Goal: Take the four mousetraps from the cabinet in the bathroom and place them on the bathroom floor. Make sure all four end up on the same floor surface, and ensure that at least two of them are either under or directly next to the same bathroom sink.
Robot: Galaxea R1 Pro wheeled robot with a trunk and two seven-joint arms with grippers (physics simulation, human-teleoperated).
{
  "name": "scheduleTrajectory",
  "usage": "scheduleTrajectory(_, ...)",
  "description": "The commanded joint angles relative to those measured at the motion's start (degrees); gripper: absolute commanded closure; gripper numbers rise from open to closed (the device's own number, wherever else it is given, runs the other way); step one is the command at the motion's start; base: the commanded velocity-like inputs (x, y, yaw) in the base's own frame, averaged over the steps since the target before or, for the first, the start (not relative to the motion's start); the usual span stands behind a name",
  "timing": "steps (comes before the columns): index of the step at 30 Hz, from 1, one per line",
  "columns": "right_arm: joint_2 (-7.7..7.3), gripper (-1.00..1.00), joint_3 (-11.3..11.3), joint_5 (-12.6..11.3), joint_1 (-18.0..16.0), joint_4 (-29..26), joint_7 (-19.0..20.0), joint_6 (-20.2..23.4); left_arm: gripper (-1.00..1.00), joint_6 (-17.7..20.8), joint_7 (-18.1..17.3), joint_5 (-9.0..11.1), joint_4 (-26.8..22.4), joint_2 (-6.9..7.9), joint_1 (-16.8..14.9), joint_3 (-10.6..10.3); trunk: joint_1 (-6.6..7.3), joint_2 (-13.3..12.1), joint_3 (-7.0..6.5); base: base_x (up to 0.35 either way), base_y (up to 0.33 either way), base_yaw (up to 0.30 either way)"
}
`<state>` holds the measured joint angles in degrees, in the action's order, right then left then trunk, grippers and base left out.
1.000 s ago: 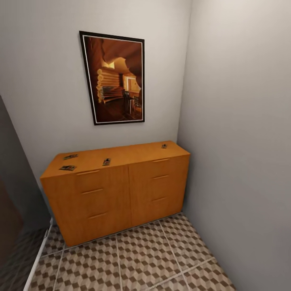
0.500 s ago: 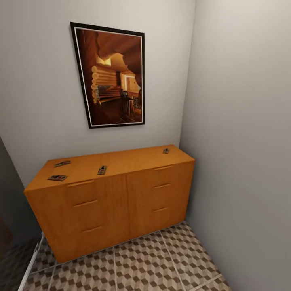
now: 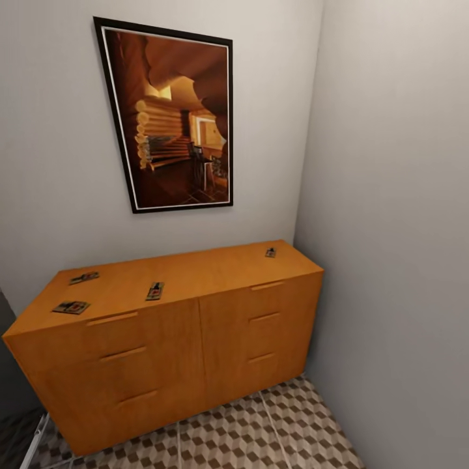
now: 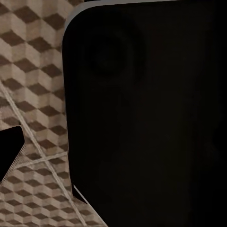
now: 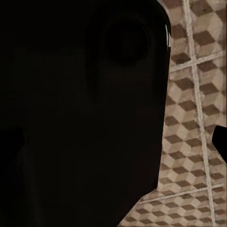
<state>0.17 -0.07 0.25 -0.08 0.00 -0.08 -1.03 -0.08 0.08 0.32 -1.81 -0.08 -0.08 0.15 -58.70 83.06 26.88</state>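
Camera now nearer cabinet [image 3: 195,339] than second ago, view shifted; robot approaching. Four mousetraps lie on top: three at 9 o'clock side [image 3: 71,307] [image 3: 85,277] [image 3: 155,290], one at 1 o'clock [image 3: 270,252]. None taken yet. Both pincers: state cannot tell. Floor [image 3: 260,436] below.

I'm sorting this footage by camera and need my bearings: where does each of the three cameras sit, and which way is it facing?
Head view: on the robot's head, facing forward and down at the cabinet in a corner, four mousetraps on its top, a framed picture above; bathroom floor below.
Left wrist view: on the left arm, looking down at the tiles past a large dark body part.
Right wrist view: on the right arm, likewise, with a dark part beside tiles.
Shared: all three see the cube-patterned floor.
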Motion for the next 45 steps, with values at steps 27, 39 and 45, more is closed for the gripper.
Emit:
scheduleTrajectory(27, 0.00, -1.00, 0.0, -0.3, 0.0, 0.0, 0.0, -0.1, -1.00, -0.1, 0.0, 0.0, 0.0, -0.01, 0.0, 0.1, -0.03, 0.0, 0.04, 0.306, 0.000, 0.000)
scheduleTrajectory(39, 0.00, -1.00, 0.0, -0.4, 0.0, 0.0, 0.0, -0.1, -1.00, -0.2, 0.0, -0.1, 0.0, -0.01, 0.0, 0.1, -0.03, 0.0, 0.04, 0.037, 0.000, 0.000)
scheduleTrajectory(45, 0.00, -1.00, 0.0, -0.4, 0.0, 0.0, 0.0, -0.1, -1.00, -0.2, 0.0, -0.1, -0.1, -0.04, 0.0, 0.1, -0.03, 0.0, 0.04, 0.006, 0.000, 0.000)
